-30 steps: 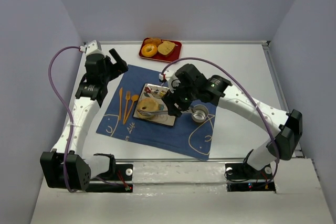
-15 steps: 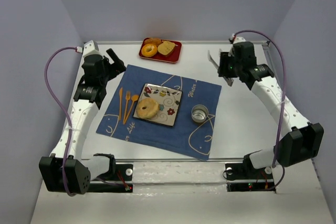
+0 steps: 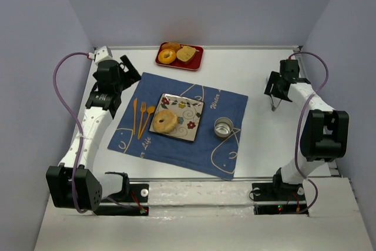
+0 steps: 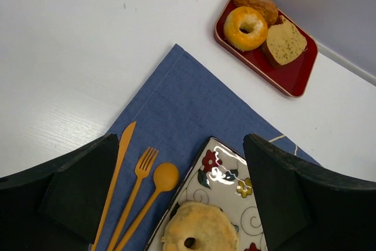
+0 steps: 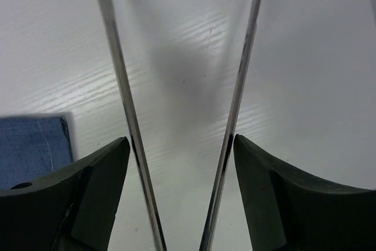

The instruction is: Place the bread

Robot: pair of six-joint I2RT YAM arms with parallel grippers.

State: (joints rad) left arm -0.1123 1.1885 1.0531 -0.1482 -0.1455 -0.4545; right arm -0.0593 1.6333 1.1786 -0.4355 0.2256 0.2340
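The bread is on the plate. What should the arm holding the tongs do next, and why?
Probably lower the right end effector and set the tongs on the table: the bread already lies on the plate, so they seem done.

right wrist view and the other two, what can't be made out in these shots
- Right wrist: the tongs run off the top and bottom edges, so their ends and the joint are unseen. The bread is outside this view.
- Left wrist: the bread and its plate are cut off by the bottom edge.
- Top external: the right claw is too small and dark to show its grip. The inside of the cup is too small to read.
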